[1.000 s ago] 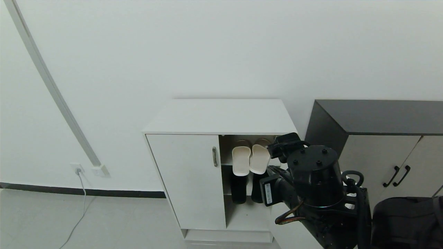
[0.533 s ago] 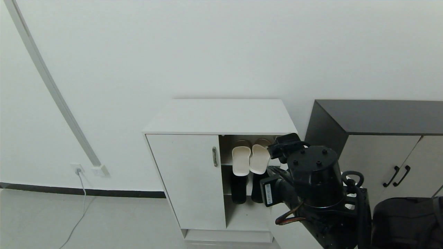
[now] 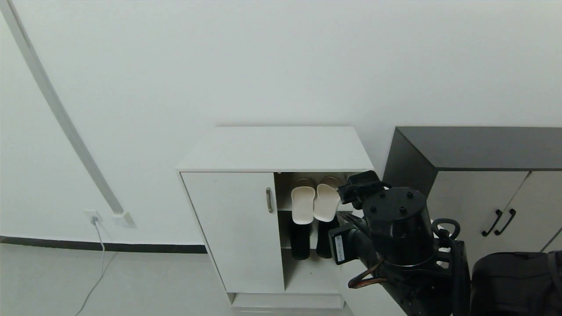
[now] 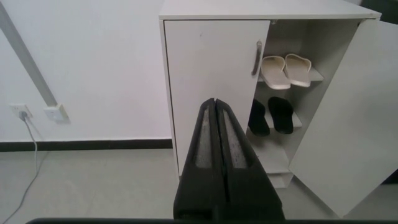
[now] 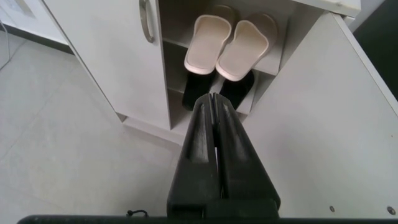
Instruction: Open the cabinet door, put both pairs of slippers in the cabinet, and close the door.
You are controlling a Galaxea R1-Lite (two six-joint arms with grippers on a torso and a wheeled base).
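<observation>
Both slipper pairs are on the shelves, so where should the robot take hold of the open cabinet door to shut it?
Take the open door near its free vertical edge, farthest from the hinges, coming from the robot's right onto its outer face. It stands swung wide, inner face towards the cabinet, so leverage is probably best there.
</observation>
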